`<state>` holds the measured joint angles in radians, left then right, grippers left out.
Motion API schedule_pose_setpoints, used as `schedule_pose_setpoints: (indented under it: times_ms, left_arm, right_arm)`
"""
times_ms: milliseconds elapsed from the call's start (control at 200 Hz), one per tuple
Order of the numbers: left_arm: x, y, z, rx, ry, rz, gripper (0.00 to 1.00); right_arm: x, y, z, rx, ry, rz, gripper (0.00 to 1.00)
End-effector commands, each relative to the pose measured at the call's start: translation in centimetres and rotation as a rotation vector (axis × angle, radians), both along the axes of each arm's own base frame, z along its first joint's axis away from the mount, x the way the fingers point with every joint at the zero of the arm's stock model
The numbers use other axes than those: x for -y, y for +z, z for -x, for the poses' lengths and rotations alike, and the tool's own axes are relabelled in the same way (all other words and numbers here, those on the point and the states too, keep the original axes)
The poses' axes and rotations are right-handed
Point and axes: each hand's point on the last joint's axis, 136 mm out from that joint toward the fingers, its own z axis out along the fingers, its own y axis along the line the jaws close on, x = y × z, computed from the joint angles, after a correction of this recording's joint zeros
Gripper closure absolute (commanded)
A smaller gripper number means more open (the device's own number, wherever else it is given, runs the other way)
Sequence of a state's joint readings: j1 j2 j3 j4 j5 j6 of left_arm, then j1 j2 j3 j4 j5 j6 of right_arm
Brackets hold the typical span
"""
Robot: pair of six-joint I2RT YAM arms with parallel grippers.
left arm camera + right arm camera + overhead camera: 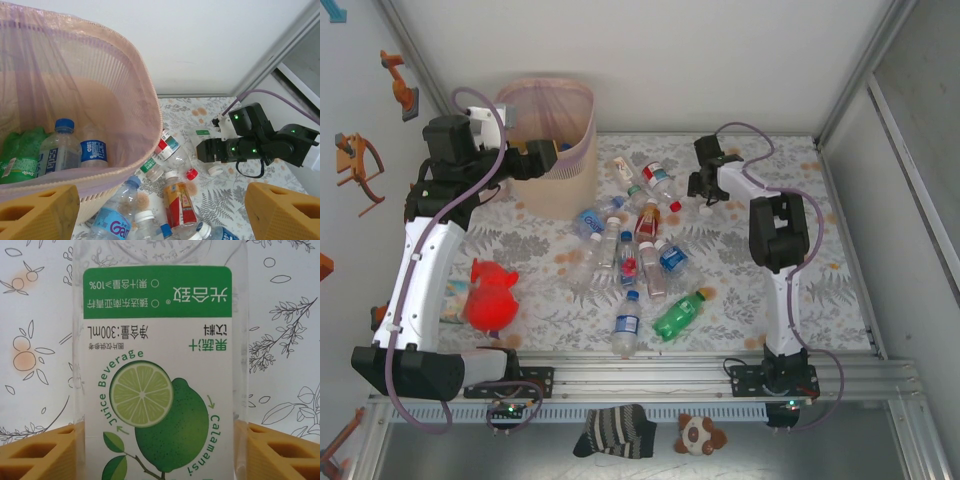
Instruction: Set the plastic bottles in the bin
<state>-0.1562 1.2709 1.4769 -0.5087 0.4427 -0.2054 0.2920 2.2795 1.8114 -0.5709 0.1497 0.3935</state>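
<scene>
The beige bin (575, 165) with its pink bag stands at the back left. Three bottles lie inside it, one with a blue cap (60, 150) and one green (17, 162). My left gripper (542, 150) hovers at the bin's rim, open and holding nothing, its yellow fingers (40, 210) wide apart. Several plastic bottles (625, 250) lie heaped mid-table, with a green one (678, 313) nearer the front. At the back, my right gripper (705, 185) is down on a clear bottle with a lime label (160, 375). Both its fingers (35, 450) press the bottle's sides.
A red plush toy (490, 295) sits at the front left beside the left arm. A striped sock (615, 432) and a small plush (700, 435) lie below the front rail. White walls close off the back and the right side.
</scene>
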Motion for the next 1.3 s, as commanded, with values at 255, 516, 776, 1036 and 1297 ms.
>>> schedule_pose_setpoints:
  times_ms: [255,516,776,1036,1297]
  left_arm:
    - [0.3,0.8,0.2,0.024,-0.016,0.046,0.15]
    - [1.3,0.9,-0.3,0.026,-0.053,0.100,0.15]
    - [3.3,1.0,-0.9,0.023,-0.106,0.157,0.16]
    - [7.2,1.7,-1.3,0.036,-0.192,0.211,0.16]
    - [12.0,2.5,-1.1,0.040,-0.305,0.255,0.16]
  right_arm:
    - [0.6,4.9,0.3,0.097,0.002,-0.014,0.47]
    - [0.0,10.4,1.7,0.225,0.070,-0.076,0.53]
    - [-1.2,16.8,4.2,0.374,0.167,-0.166,0.55]
    - [-4.2,23.6,8.0,0.571,0.352,-0.261,0.55]
    - [-6.5,29.8,11.9,0.769,0.499,-0.339,0.55]
